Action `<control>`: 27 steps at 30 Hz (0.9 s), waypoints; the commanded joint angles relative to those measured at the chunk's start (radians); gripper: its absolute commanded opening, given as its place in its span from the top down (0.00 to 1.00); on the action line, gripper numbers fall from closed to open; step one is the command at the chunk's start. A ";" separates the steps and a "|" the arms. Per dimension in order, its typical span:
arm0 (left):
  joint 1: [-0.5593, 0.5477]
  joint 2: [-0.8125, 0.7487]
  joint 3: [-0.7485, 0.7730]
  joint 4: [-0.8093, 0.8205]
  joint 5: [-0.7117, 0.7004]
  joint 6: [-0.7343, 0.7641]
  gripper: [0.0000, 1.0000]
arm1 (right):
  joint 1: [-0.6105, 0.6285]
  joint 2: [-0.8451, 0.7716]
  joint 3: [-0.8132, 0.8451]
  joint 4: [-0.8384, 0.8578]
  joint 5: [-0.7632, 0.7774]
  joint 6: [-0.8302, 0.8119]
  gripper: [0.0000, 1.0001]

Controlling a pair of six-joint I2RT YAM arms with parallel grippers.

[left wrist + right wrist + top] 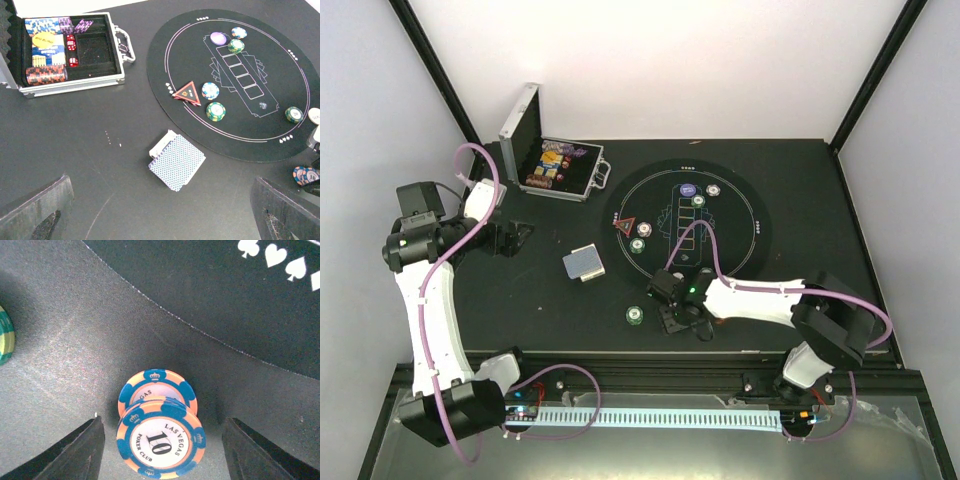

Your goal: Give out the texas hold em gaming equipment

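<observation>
I have the right claw point(162, 419) set low over the dark desk point(550, 310), just off the near rim of the round black felt mat point(745, 215). It straddles a short stack of orange-and-blue poker chips point(160, 440). In the right wrist view its two fingers stand apart, one on each side of the stack, with a visible gap to the chips on both sides. Nothing is gripped. The top chip sits offset from the one beneath it.

The left claw point(520, 236) hangs above the desk at the left, fingers spread wide and empty. The deck of blue-backed playing cards point(176, 161) lies on the desk left of the mat. A green poker chip point(635, 315) lies on the desk just left of the right claw.

On the mat I see a red triangular marker point(187, 93) at the left, with a blue-and-white chip point(210, 91) and a second green chip point(216, 111) beside it. A purple round button point(218, 38) sits at the far side. The silver hinged metal case point(75, 84) stands open at the far left, more chips inside.

I judge the step in hand to be picking up the orange-and-blue stack, to carry it to a place on the mat. The next move calls for closing squarely on the chip rims, low enough to catch the bottom chip too. With the top one offset, an uneven squeeze may tip it or push it off. After that, a straight lift before any sideways travel.
</observation>
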 commanded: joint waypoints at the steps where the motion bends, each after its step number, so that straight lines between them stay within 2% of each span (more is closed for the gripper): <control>1: 0.008 -0.007 0.031 -0.021 0.028 0.010 0.01 | 0.008 0.015 -0.014 0.009 -0.001 0.013 0.34; 9: 0.008 0.006 0.036 -0.020 0.027 0.016 0.01 | 0.013 0.019 -0.010 -0.001 0.010 0.019 0.49; 16: 0.008 0.012 0.034 -0.011 0.030 0.014 0.01 | 0.017 0.021 0.024 -0.034 0.027 0.006 0.54; 24: 0.008 0.014 0.033 -0.010 0.030 0.019 0.01 | 0.019 0.030 0.063 -0.059 0.035 -0.012 0.55; 27: 0.008 0.016 0.033 -0.008 0.034 0.016 0.01 | 0.019 0.031 0.083 -0.070 0.043 -0.018 0.59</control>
